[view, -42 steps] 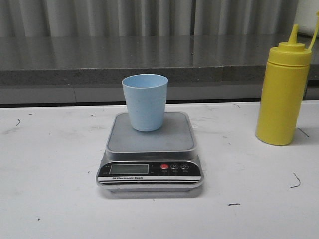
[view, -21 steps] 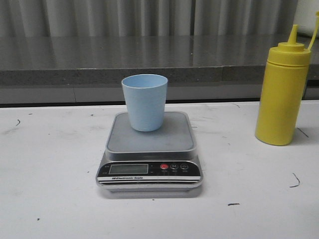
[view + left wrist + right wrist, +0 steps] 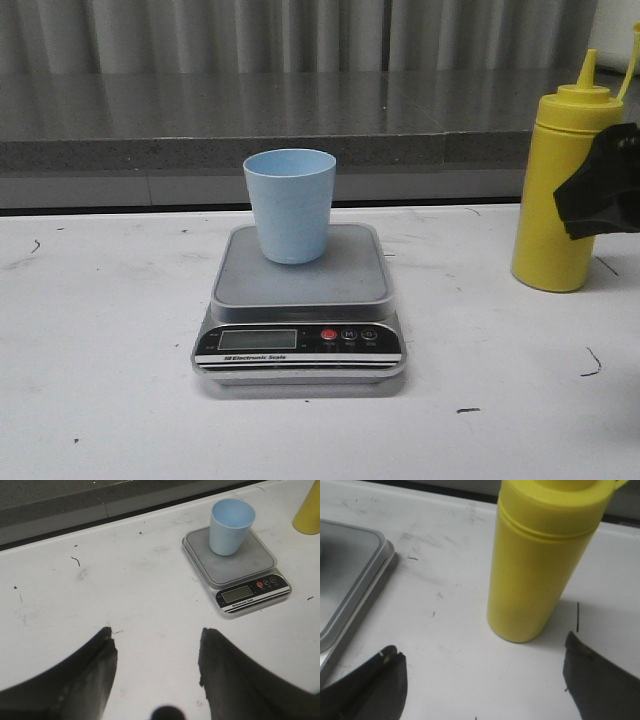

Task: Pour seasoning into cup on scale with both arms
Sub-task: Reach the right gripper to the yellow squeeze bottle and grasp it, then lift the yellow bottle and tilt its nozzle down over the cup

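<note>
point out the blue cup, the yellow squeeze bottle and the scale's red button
blue cup (image 3: 290, 210), front view, middle of its side wall
yellow squeeze bottle (image 3: 535, 565), right wrist view, middle of its body
red button (image 3: 329, 336), front view, its centre

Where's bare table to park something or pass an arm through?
Widest bare patch: white table to the left of the silver digital scale, out to the left gripper. Narrower strip between the scale and the yellow squeeze bottle. Crowded: right edge, where the right gripper straddles the bottle. The pale blue plastic cup occupies the platform's rear.
</note>
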`<state>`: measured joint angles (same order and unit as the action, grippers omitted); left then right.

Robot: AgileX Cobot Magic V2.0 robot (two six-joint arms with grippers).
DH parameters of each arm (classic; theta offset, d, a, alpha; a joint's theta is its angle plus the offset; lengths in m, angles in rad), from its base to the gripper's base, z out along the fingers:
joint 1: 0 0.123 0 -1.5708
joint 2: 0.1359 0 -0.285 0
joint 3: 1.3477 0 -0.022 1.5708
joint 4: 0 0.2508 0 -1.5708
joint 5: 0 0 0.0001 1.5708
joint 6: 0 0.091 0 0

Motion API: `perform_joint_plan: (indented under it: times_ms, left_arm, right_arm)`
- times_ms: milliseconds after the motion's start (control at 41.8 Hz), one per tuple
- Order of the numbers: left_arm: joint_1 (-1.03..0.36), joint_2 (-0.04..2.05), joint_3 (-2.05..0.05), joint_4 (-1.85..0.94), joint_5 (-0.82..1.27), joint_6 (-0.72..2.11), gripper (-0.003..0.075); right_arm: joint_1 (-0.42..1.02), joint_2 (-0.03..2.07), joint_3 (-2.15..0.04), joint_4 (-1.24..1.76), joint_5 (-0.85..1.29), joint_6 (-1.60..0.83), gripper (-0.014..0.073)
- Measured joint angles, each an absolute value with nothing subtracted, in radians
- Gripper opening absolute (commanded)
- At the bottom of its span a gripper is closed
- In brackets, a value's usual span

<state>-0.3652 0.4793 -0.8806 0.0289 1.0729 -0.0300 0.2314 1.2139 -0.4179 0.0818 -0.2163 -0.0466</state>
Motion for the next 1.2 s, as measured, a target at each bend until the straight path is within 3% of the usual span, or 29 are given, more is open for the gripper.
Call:
perform_joint_plan:
  times_ms: [645, 1195]
  left_arm:
    - [-0.365, 0.479, -0.881, 0.029, 1.073, -0.03, 0.0364]
    - [-0.365, 0.479, -0.881, 0.029, 1.073, -0.03, 0.0364]
  right_arm:
    - [0.227, 1.683, -0.399, 0.173, -0.925, -0.047, 0.0643]
    - [0.227, 1.905, -0.558, 0.257, -1.089, -0.047, 0.0643]
